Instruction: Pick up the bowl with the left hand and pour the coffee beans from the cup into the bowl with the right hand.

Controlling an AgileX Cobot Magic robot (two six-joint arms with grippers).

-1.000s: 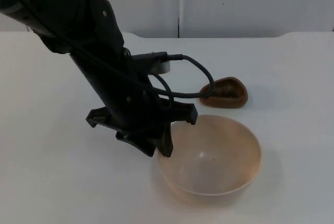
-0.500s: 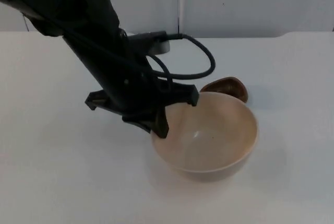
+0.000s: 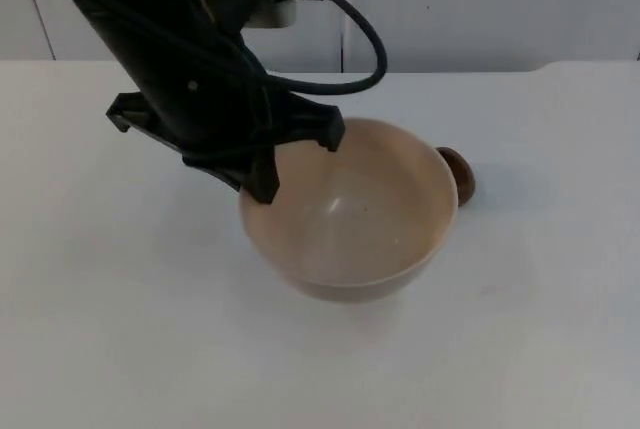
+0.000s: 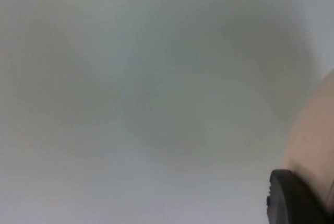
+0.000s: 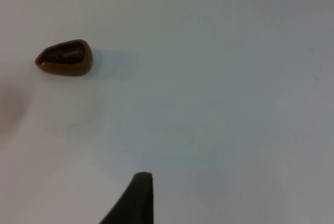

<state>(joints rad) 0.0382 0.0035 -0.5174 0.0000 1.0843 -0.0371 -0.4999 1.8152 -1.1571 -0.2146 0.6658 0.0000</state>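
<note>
A wide beige bowl (image 3: 350,211) hangs tilted above the white table, held off the surface. My left gripper (image 3: 267,175) is shut on the bowl's left rim. In the left wrist view the bowl's wall (image 4: 318,130) sits beside a black fingertip (image 4: 292,199). The small brown cup (image 3: 463,175) stands on the table behind the bowl's right side, mostly hidden by it. The right wrist view shows the same cup (image 5: 64,57) with dark coffee beans inside, far ahead of my right gripper (image 5: 138,198), which waits well away from it.
The white table (image 3: 540,329) stretches bare around the bowl and ends at the grey partition wall (image 3: 480,9). The left arm (image 3: 150,39) reaches in from the far left over the table.
The left gripper has lifted the bowl off the table and carried it back and to the left. The bowl now covers most of the cup.
</note>
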